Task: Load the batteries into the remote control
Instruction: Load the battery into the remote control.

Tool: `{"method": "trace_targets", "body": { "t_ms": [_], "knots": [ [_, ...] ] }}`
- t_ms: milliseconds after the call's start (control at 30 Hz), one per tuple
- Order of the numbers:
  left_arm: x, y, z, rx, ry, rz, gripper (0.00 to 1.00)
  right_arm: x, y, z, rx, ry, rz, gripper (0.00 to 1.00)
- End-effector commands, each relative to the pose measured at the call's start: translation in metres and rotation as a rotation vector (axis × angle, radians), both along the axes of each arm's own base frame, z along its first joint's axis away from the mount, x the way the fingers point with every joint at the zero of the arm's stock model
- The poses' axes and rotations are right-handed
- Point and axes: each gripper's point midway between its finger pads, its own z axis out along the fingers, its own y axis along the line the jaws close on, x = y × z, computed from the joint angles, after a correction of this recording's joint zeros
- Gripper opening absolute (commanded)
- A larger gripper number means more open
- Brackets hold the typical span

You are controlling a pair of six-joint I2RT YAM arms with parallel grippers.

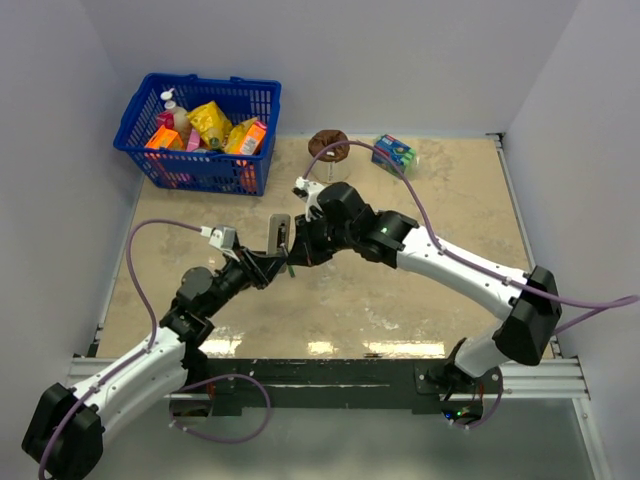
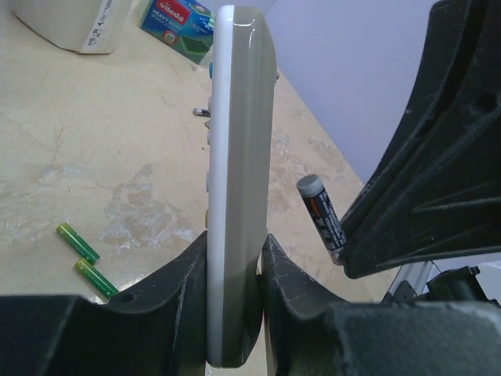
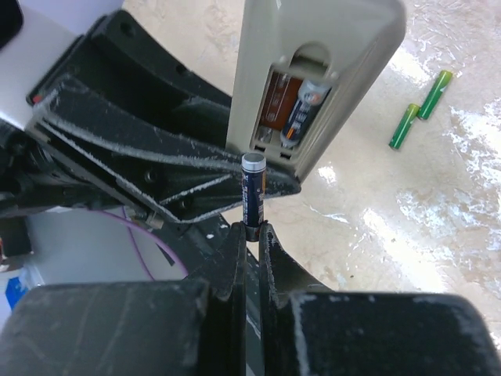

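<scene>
Right wrist: battery [image 3: 253, 192] between fingers [image 3: 275, 270], beside open remote control [image 3: 368, 47]

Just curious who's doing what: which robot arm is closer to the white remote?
Left. The left gripper is clamped on the remote control, holding it upright. The right gripper holds a battery close beside the remote's open back.

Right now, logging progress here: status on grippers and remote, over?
Left gripper shut on remote control, back cover off. Right gripper shut on battery, tip near the opening. Another battery seated. Nothing blocking; green batteries lie aside.
</scene>
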Motion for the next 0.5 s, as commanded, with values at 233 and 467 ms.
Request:
{"method": "trace_targets", "body": {
  "t_ms": [233,467],
  "knots": [
    [-0.008,-0.004,0.022,-0.036,-0.129,-0.049,0.00,0.019,0.011,0.027,0.083,0.044,-0.038,0.00],
    [-0.010,-0.006,0.024,-0.063,-0.119,-0.054,0.00,0.026,0.016,0.022,0.077,0.064,-0.060,0.00]
  ]
}}
